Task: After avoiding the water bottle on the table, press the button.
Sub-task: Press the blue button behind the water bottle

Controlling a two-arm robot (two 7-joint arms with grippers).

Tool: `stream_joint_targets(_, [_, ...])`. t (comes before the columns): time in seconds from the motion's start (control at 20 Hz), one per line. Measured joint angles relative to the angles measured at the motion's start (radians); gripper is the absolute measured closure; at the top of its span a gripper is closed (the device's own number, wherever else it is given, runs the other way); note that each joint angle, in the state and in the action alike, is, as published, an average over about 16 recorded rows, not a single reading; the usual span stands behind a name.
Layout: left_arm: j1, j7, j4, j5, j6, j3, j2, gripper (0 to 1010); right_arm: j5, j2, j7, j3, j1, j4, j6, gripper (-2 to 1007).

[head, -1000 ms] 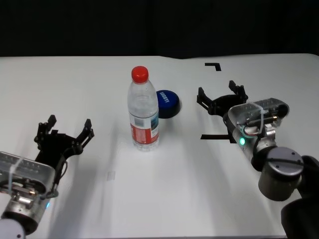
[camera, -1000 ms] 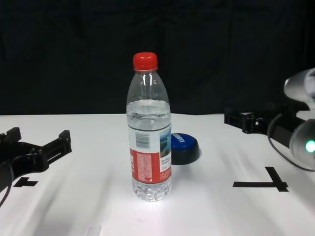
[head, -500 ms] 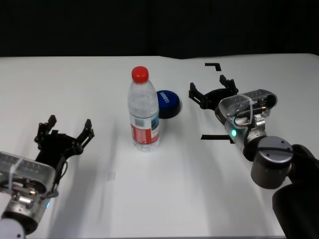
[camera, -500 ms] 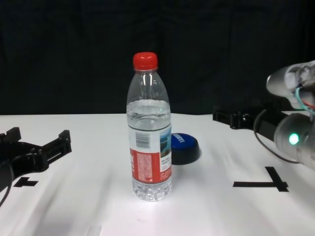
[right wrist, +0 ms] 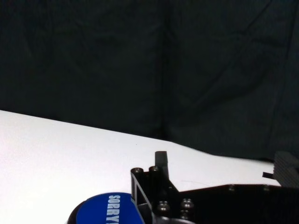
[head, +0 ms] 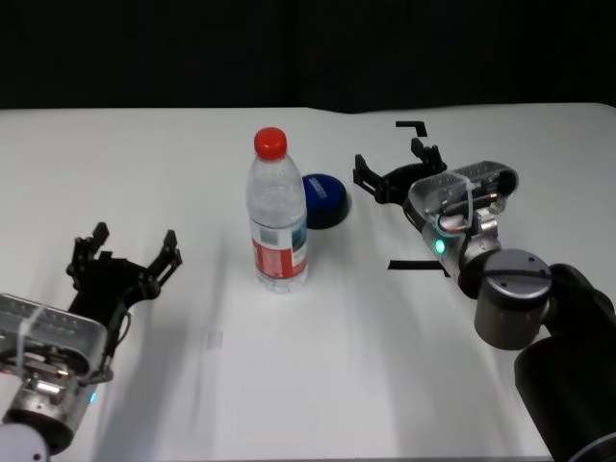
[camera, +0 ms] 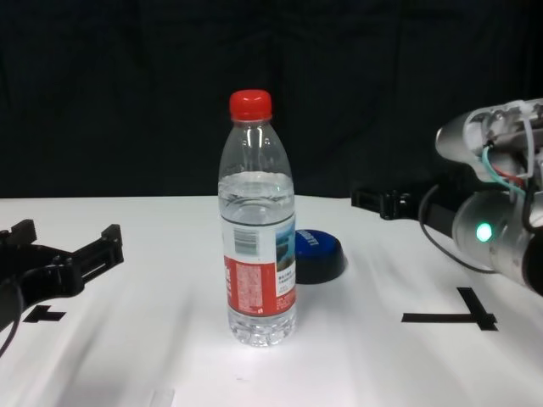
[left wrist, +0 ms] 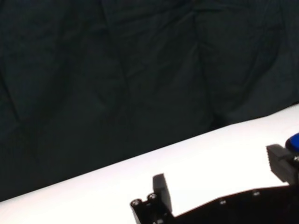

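The right hand (head: 393, 171), fingers spread apart, hovers just right of the button (head: 322, 199), which sits behind the water bottle (head: 277, 214) on the worktop (head: 318, 366); overshooting leftward could topple the bottle.

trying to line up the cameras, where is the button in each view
Head view: button at upper centre, behind the bottle, just left of the open right gripper.
Chest view: button right of centre, partly behind the bottle.
Right wrist view: button at the bottom edge, close beside one finger.
Left wrist view: only a blue sliver at the right edge.
Shared landmark: the bottle, in head and chest views.
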Motion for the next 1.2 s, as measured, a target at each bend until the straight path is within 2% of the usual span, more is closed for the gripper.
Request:
stream_joint_targets(0.55, [0.000,0.000,0.000,0.000,0.000,0.000,0.000,7,-0.010,-0.012,0.011,-0.021,0.061,0.088,-0.007,2])
stream_joint_targets(1.2, [0.000,0.000,0.000,0.000,0.000,0.000,0.000,7,-0.025,-0.035,0.013,-0.041,0.147,0.224,-0.025,2])
